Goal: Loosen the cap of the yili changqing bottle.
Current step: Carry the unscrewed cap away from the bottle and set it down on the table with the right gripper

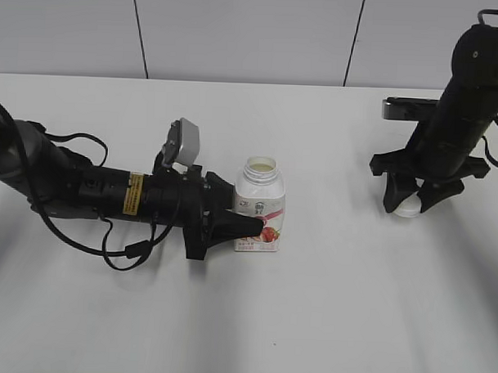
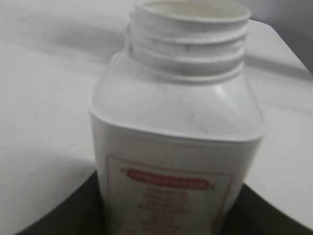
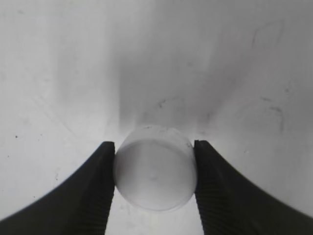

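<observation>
Looking at the exterior view first, we count one bottle, two arms and one cap on the white table. The bottle stands upright near the middle with its neck open. The left gripper lies low along the table, its fingers pressed against the bottle's labelled body. The right gripper points down well apart to the right, with the cap between its fingers at the table surface.

In the left wrist view we see the one bottle close up, threads bare and mouth uncovered; dark finger edges flank its lower body, so we read the grip as clamped on it.

In the right wrist view two black ribbed fingers press the single cap from both sides, just over the table.
</observation>
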You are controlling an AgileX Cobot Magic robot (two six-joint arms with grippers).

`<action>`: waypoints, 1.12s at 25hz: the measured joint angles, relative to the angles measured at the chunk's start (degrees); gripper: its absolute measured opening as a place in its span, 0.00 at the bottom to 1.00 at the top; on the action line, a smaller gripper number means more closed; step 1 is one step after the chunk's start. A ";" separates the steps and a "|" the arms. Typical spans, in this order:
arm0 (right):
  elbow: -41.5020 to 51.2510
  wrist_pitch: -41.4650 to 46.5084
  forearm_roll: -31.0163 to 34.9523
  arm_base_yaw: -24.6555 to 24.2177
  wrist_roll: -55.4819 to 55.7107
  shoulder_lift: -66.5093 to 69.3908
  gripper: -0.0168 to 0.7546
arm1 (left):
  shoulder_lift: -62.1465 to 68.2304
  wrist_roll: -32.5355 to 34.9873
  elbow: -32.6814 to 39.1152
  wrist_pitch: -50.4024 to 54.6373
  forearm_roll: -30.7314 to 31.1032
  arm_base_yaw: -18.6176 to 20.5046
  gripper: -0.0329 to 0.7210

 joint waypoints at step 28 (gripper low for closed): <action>0.00 -1.29 0.29 0.00 0.35 1.84 0.71 | 0.00 0.15 0.00 -0.40 1.33 0.00 0.53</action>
